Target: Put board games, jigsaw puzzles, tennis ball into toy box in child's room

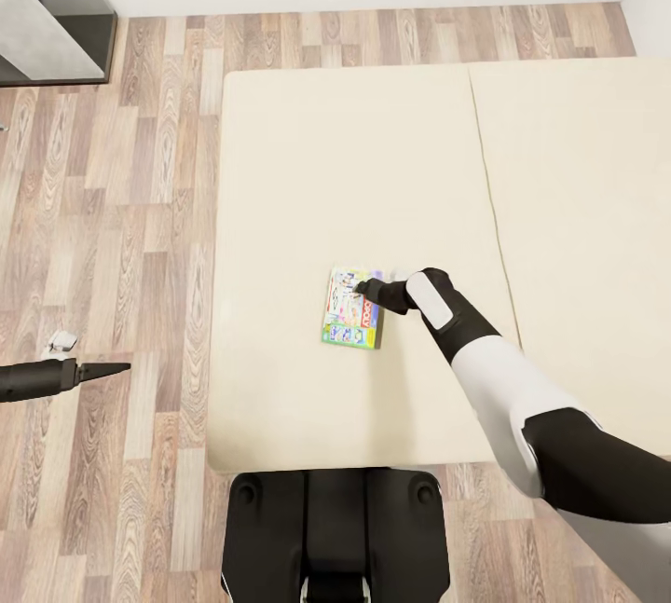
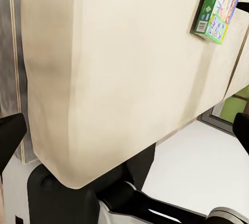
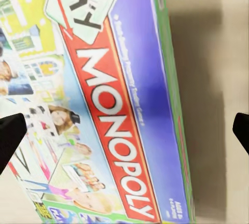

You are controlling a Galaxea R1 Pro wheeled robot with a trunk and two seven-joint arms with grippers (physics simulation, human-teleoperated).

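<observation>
- Right pincer point(image 1: 365, 290) hung over the right-hand edge of the board game point(image 1: 353, 308); in its own wrist view the two black fingertips point(image 3: 10, 138) stood wide apart on either side of that edge, holding nothing.
- Left pincer point(image 1: 110, 368) was out over the wooden floor point(image 1: 140, 212), well left of the bed point(image 1: 280, 165); it was parted.
- Board game lay flat on the beige mattress, toward the near middle, with nothing else touching it.
- Judgement: the step in hand was the pick-up. A flat box offers little grip from above; the fingers ought to straddle one edge squarely and close only once low enough to catch the side.
- Lid read "MY MONOPOLY", white on a red band, over cartoon artwork with a green border; the smaller print was illegible.
</observation>
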